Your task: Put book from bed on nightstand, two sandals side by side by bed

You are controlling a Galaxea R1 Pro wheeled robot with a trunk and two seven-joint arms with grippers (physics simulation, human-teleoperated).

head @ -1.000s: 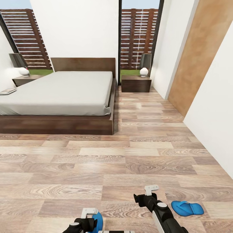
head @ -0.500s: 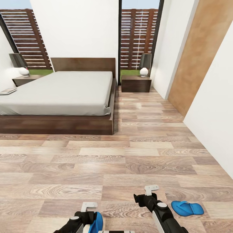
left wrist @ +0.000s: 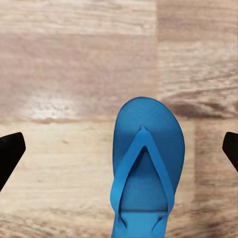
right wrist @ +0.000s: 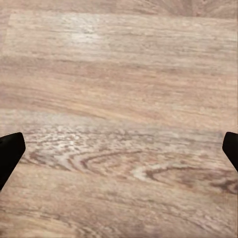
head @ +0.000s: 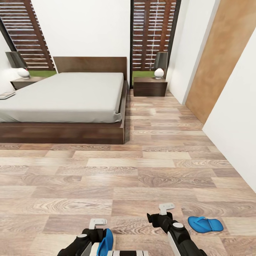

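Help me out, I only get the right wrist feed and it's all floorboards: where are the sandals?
Observer: One blue sandal lies flat on the floor just right of your right arm.
Operator: And the other?
Observer: The second sandal lies under the left tool, whose fingers stand wide apart, clear of it.
Operator: Is the book on the bed?
Observer: Yes, the book lies at the far left edge of the bed, across the room.
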